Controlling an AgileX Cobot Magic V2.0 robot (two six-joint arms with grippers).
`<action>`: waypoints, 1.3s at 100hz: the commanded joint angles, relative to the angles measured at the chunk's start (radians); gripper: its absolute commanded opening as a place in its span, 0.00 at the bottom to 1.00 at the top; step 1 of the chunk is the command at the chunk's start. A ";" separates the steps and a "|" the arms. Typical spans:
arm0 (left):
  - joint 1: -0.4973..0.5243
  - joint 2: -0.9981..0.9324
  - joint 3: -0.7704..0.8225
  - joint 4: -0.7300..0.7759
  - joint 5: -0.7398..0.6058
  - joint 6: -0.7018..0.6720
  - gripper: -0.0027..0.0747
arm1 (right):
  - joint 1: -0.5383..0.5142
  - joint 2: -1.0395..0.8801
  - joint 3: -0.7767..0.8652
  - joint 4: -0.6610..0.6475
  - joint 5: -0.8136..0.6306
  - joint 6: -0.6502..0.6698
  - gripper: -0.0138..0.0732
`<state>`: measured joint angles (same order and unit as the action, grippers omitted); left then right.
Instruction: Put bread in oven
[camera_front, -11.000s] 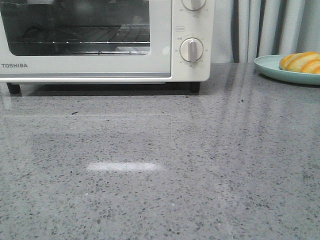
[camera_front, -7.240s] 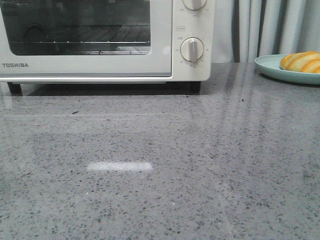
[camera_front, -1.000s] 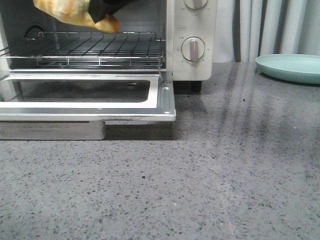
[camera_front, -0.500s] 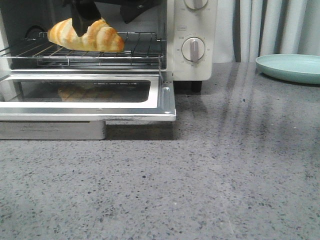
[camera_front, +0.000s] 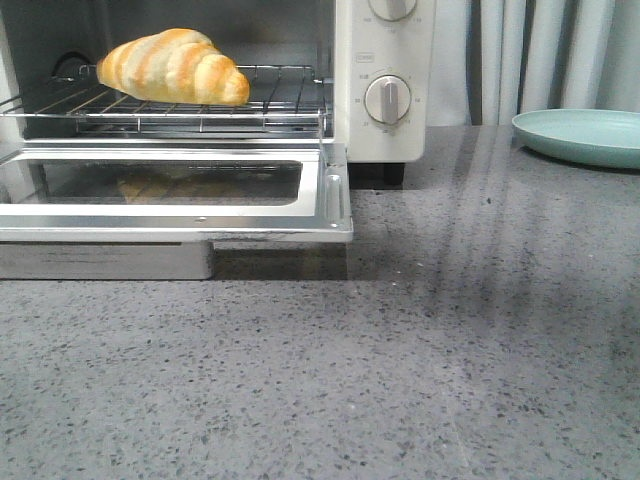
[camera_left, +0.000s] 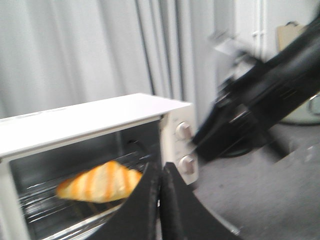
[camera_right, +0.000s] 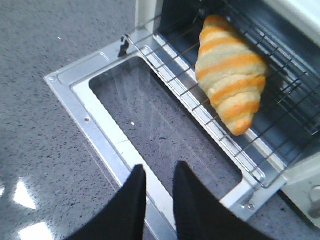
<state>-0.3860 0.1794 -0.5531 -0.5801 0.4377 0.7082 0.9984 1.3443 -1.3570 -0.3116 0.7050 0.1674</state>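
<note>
The bread (camera_front: 175, 67), a golden-orange striped crescent, lies on the wire rack (camera_front: 280, 100) inside the white oven (camera_front: 385, 60). The oven's glass door (camera_front: 330, 190) hangs open and flat. No gripper shows in the front view. My right gripper (camera_right: 159, 172) is open and empty above the door's front frame (camera_right: 100, 125), apart from the bread (camera_right: 230, 75). My left gripper (camera_left: 160, 172) is shut with nothing in it, held off in front of the oven (camera_left: 100, 117), with the bread (camera_left: 100, 182) showing behind its fingers.
A pale green plate (camera_front: 580, 135) with nothing on it stands at the back right of the grey speckled counter (camera_front: 400, 350). Curtains hang behind. My right arm (camera_left: 260, 100) shows as a blurred black shape beside the oven in the left wrist view.
The oven door, first shut, now hangs open. The bread went from the plate to the rack. Half a second ago a gripper was on the bread; it has let go and left the front view.
</note>
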 joint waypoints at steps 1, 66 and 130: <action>0.004 0.008 -0.001 0.102 -0.064 -0.110 0.01 | 0.002 -0.195 0.087 -0.065 -0.101 0.001 0.15; 0.004 0.008 0.119 0.119 -0.287 -0.133 0.01 | -0.114 -1.295 0.889 -0.415 -0.159 0.268 0.08; 0.002 0.008 0.117 0.043 -0.284 -0.133 0.01 | -0.114 -1.290 0.891 -0.420 -0.141 0.281 0.08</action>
<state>-0.3860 0.1753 -0.4086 -0.5116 0.2234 0.5852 0.8898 0.0388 -0.4451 -0.6894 0.6225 0.4503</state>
